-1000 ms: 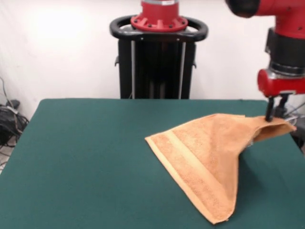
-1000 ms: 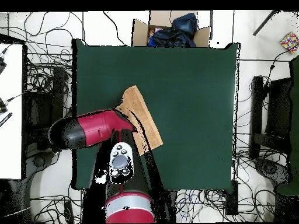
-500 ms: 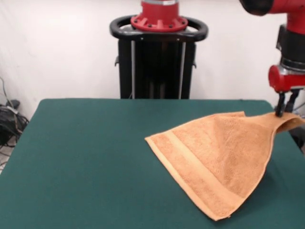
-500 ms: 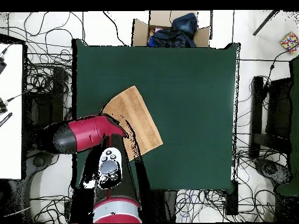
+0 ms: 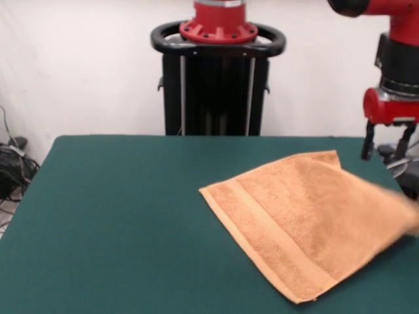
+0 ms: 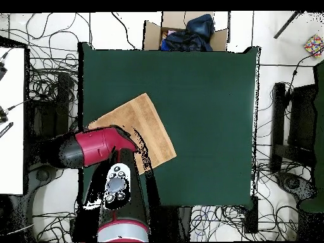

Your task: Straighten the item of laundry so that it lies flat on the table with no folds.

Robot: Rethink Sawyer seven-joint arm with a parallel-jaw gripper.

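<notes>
One towel (image 5: 308,222) lies on the table (image 5: 118,216), a single orange-tan square spread out in one layer near the table's right edge in the front view — the corner region closest to where the arm reaches. It sits turned diagonally to the table's edges, one corner pointing toward the middle of the green top and another toward the near edge. One flat woven band shows clearly, running just inside the towel's lower-left side; the opposite band I cannot make out, because the right-hand corner is blurred and seems to reach the table's edge or slightly past it. That blur suggests the corner is settling, not resting.

The gripper (image 5: 386,142) hangs above the towel's far right corner, apart from the cloth, its two dark fingers (image 5: 368,147) spread with nothing between them. Judged from this, the placement makes sense: the claw stands where a lifted corner would be let go, wide and empty so the fabric can drop flat.

In the overhead view the towel (image 6: 142,123) shows as one rough square against the table (image 6: 209,101), with the red arm (image 6: 95,145) crossing over its edge nearest the robot's base and hiding that part. No fold is visible on what can be seen, so the task looks nearly done — though the hidden and blurred corners leave that open.

Counted: one towel, one table, one gripper, two fingers.
</notes>
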